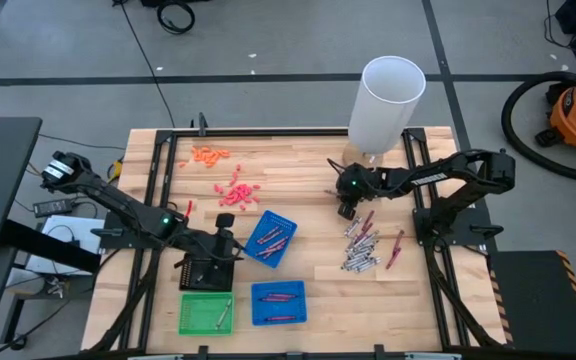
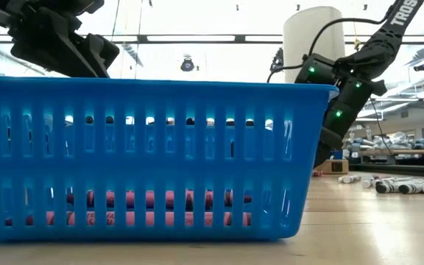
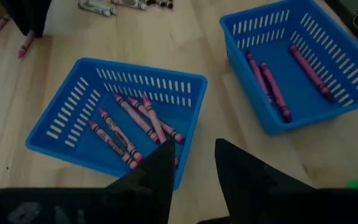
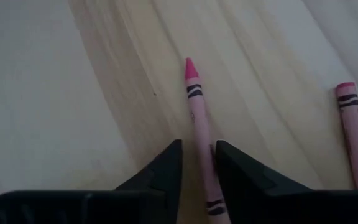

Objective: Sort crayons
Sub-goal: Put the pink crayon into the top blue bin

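Right tool down on the surface beside the white cylinder, fingers pinching a pink crayon. Left tool spread, empty, above a blue tray containing pink crayons.

Bright ceiling strip lights glare in the low view; the wrist views look soft, dim-edged.

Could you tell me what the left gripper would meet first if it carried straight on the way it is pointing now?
Most likely the tilted blue tray holding pink crayons; the left gripper points at its near wall, though depth is unclear.
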Controlling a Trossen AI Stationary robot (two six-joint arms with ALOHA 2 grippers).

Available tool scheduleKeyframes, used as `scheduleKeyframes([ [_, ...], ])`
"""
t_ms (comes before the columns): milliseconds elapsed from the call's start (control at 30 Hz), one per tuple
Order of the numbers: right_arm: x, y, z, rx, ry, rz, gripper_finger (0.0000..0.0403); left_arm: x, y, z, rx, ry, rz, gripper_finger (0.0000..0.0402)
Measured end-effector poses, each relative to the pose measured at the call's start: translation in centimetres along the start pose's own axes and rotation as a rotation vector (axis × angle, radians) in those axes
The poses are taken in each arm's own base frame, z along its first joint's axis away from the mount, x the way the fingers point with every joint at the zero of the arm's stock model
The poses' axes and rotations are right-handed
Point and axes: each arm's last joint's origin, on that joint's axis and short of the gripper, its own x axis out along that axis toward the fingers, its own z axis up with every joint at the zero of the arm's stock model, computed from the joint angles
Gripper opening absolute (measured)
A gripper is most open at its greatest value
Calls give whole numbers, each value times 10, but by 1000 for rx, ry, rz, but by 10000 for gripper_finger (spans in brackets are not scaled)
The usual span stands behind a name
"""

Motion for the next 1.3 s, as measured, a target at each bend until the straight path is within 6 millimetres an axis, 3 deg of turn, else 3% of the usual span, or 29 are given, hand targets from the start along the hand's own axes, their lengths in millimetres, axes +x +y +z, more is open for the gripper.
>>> scheduleKeyframes([
  [267,0,0,-1,-3,12,3,20,0,0,0,-34,2,0,125],
  [500,-1,8,4,-9,11,6,26,0,0,-1,-60,9,-16,125],
  [633,-6,21,12,-52,37,17,34,-11,-6,1,-59,-11,-74,125],
  [900,-22,50,46,-141,-62,27,36,-33,-13,0,-50,-42,-90,125],
  [1300,-63,99,96,-254,-262,37,38,-37,-19,-3,-74,-15,-114,125],
])
